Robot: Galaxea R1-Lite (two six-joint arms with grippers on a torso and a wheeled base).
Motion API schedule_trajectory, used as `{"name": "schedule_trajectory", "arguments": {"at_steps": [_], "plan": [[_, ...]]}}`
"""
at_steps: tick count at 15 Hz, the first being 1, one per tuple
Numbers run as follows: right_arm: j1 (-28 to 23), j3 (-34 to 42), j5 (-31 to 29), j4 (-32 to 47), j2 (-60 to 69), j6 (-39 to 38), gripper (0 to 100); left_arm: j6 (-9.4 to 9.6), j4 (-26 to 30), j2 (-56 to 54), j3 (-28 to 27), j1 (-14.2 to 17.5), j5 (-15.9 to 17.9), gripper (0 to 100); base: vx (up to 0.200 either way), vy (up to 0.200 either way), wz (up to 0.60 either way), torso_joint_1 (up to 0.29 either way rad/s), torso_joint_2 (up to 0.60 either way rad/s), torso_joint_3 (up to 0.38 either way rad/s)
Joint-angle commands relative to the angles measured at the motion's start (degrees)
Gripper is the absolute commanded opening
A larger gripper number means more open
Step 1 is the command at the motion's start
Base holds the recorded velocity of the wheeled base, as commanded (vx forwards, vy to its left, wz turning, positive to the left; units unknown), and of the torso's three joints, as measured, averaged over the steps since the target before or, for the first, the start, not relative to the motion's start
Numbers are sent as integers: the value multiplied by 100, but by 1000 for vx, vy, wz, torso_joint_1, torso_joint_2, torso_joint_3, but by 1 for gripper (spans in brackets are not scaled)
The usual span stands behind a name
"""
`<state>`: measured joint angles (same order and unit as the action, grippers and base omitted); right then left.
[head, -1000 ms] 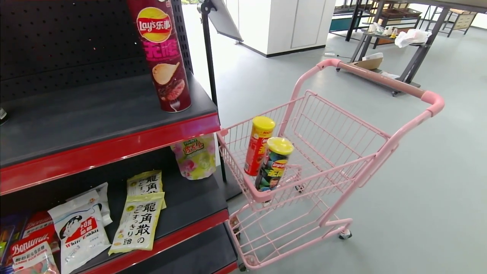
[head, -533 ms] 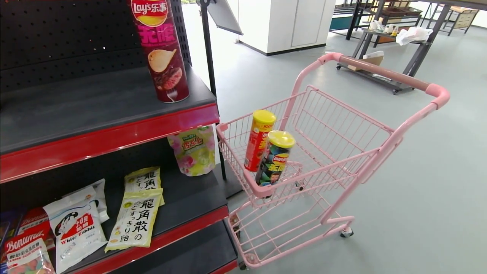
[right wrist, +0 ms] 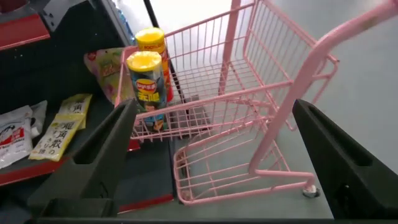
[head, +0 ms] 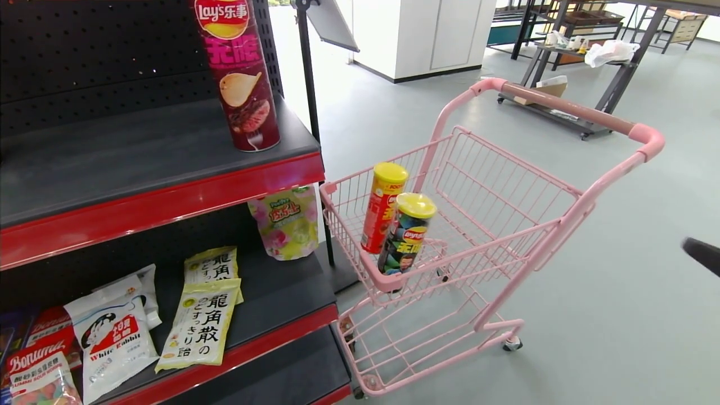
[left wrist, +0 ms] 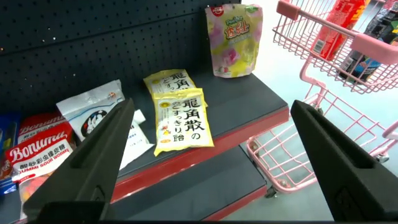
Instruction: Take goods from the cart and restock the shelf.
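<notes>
End effectors are both hanging open wide and holding nothing: the left end effector [left wrist: 210, 106] is spreading its two black fingers [left wrist: 93, 168] far apart in front of the lower board of the shelf [head: 140, 208], touching nothing, and the right end effector [right wrist: 212, 106] is spreading just as wide in the air facing the cart [head: 646, 140], apart from its wire. The pink cart is standing on the grey floor [head: 619, 337] just beside the shelf's end. In its basket, at the corner nearest the shelf, two goods are standing upright and touching each other: a red can [head: 382, 211] with a yellow lid and a dark can [head: 406, 236] with a yellow lid, the dark one sitting nearer the head camera. Both are carrying printed labels; the dark can is showing a small round red-and-yellow logo above yellow characters. A tall maroon can [head: 242, 84] is standing upright on the upper board near its outer end, bearing the same kind of round logo, pink characters and a picture of a chip. On the lower board two yellow bags [head: 199, 329] with large black characters are lying flat, one overlapping the other, a white bag [head: 112, 343] with a red patch is lying beside them, and a pink-and-green pouch [head: 287, 222] is standing at the board's end nearest the cart.
</notes>
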<state>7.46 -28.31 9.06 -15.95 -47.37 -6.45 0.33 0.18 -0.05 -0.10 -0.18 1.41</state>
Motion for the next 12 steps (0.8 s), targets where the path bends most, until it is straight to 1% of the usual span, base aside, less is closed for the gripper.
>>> {"name": "schedule_trajectory", "arguments": {"at_steps": [1,2,4,5,8,12], "plan": [[651,-166,123,-2044,-3357,-41,100,-7,-1,5,1,1,-1,100,0,0,0,0,0,0],[836,-175,123,-2466,-3902,-32,100,2,-1,5,1,1,-1,100,0,0,0,0,0,0],[1117,-325,114,-2826,-4606,-32,100,2,-1,5,1,1,-1,100,0,0,0,0,0,0],[1205,-404,114,-2844,-4746,-32,100,2,-1,5,1,1,-1,100,0,0,0,0,0,0],[1434,-1037,96,-2853,-5476,-32,100,2,-1,5,1,1,-1,100,0,0,0,0,0,0],[1636,-1652,70,-2853,-5994,-41,100,2,-1,5,1,1,-1,100,0,0,0,0,0,0]]}}
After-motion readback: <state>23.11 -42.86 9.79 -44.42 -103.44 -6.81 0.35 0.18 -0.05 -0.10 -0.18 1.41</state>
